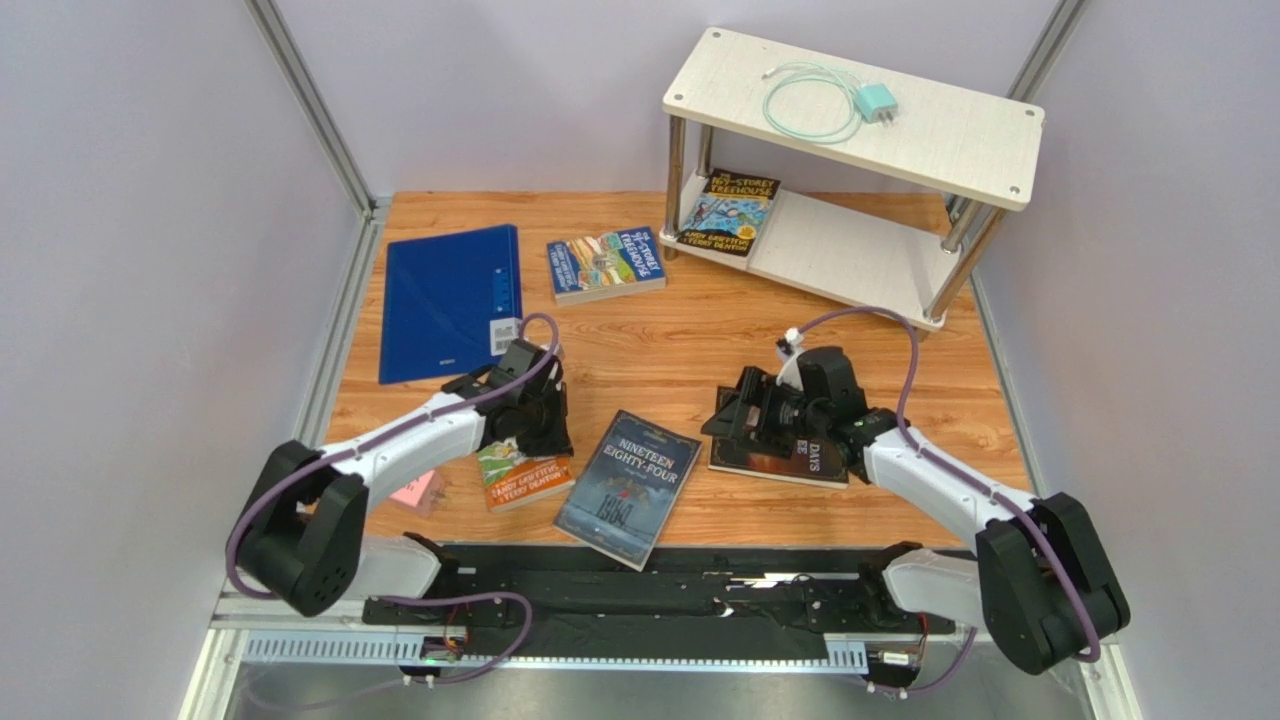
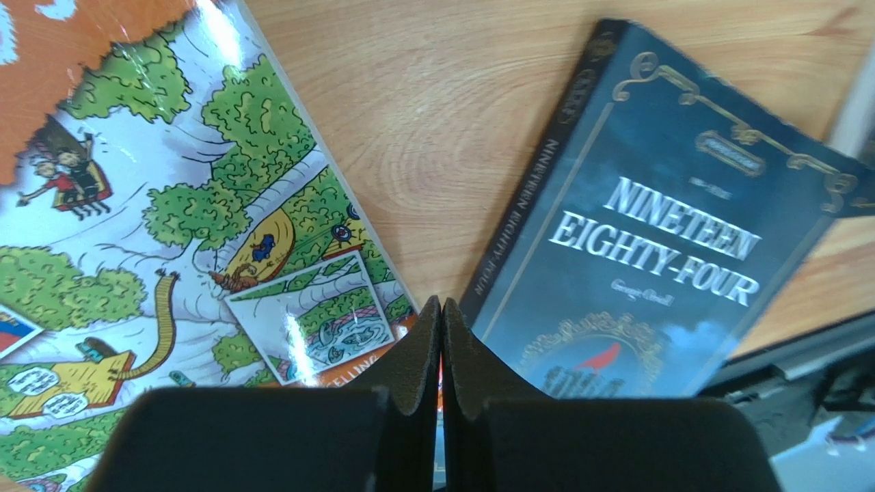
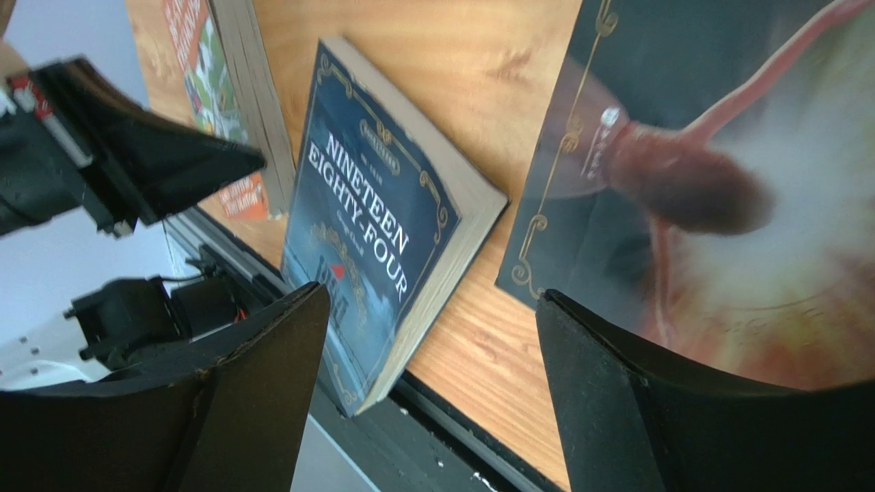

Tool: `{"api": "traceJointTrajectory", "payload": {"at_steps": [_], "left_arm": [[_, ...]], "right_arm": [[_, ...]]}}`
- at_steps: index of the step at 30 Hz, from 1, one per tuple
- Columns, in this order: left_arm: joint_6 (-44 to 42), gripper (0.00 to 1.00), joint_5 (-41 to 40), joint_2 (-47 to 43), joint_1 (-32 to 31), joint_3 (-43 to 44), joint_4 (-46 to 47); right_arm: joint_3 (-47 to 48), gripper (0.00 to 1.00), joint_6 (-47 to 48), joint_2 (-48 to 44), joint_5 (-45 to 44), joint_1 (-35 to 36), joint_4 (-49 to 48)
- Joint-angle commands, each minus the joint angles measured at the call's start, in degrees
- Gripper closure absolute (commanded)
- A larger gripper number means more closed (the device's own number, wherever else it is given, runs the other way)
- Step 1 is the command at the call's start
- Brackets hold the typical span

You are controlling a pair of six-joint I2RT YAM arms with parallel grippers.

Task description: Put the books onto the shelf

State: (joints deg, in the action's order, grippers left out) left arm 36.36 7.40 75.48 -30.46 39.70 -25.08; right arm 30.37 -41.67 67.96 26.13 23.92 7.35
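On the lower board of the shelf (image 1: pixel 962 143): one blue Treehouse book (image 1: pixel 729 213). Flat on the table (image 1: pixel 706 345): second blue Treehouse book (image 1: pixel 606 263) right beside the shelf, orange Treehouse book (image 2: pixel 154 236), Nineteen Eighty-Four (image 2: pixel 657 246), Three Days to See (image 3: pixel 719 154).

Looks like the pick-up step, with four books not yet shelved. Left gripper (image 2: pixel 442 308) low between the orange cover and Nineteen Eighty-Four, fingertips pressed together, apparently on nothing. Right gripper (image 3: pixel 431 297) low over Three Days to See, jaws wide apart, empty.

Calls next for working a finger under a cover edge, then lifting and carrying to the boards.

Cannot tell whether the left tips touch the orange book's corner. Three Days to See mostly covered by the right gripper from above, title cut off.
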Motion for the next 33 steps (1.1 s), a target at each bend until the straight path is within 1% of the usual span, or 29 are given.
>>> {"api": "traceJointTrajectory", "payload": {"at_steps": [1, 4, 5, 7, 12, 16, 18, 22, 24, 29, 31, 33], "left_arm": [[1.87, 1.0, -6.59, 4.93, -2.58, 4.32, -4.36], [2.75, 1.0, -7.31, 8.62, -4.52, 7.14, -6.82], [3.01, 1.0, -8.79, 9.93, -5.22, 7.58, -7.0], [3.1, 1.0, -9.42, 11.43, -5.84, 9.42, -7.7], [3.02, 1.0, -8.98, 16.8, -7.86, 13.02, -8.23], [3.19, 1.0, -8.46, 18.82, -8.91, 13.82, -7.71], [3.1, 1.0, -8.54, 19.09, -9.09, 13.56, -7.61], [3.19, 1.0, -8.89, 18.3, -9.09, 12.77, -7.0], [3.37, 1.0, -8.98, 18.21, -9.09, 12.68, -6.91], [3.28, 1.0, -8.98, 18.38, -9.09, 13.21, -6.82], [3.28, 1.0, -8.89, 18.65, -9.18, 13.29, -6.56], [3.37, 1.0, -8.63, 18.65, -9.18, 13.56, -6.38]], "right_arm": [[-2.85, 0.21, -3.59, -0.82, -1.26, 4.45, -4.17], [-3.47, 0.21, -5.0, 1.55, -2.57, 7.35, -6.64], [-3.48, 0.21, -5.43, 3.47, -2.31, 7.89, -6.83], [-3.04, 0.21, -6.84, 5.24, -2.22, 10.34, -10.33], [-0.93, 0.24, -9.3, 12.26, -3.8, 16.67, -16.22], [1.62, 0.27, -10.71, 13.78, -5.12, 20.72, -19.22], [2.5, 0.28, -10.71, 12.99, -5.39, 21.08, -19.83], [3.2, 0.29, -10.01, 7.73, -7.05, 21.17, -19.75], [3.2, 0.29, -9.31, 6.05, -9.16, 21.08, -19.22], [0.39, 0.29, -10.18, 2.44, -11.98, 21.08, -22.47], [1.87, 0.29, -9.4, 3.74, -12.07, 21.08, -20.64], [3.55, 0.3, -8.26, 7.78, -11.11, 21.08, -17.74]]}}
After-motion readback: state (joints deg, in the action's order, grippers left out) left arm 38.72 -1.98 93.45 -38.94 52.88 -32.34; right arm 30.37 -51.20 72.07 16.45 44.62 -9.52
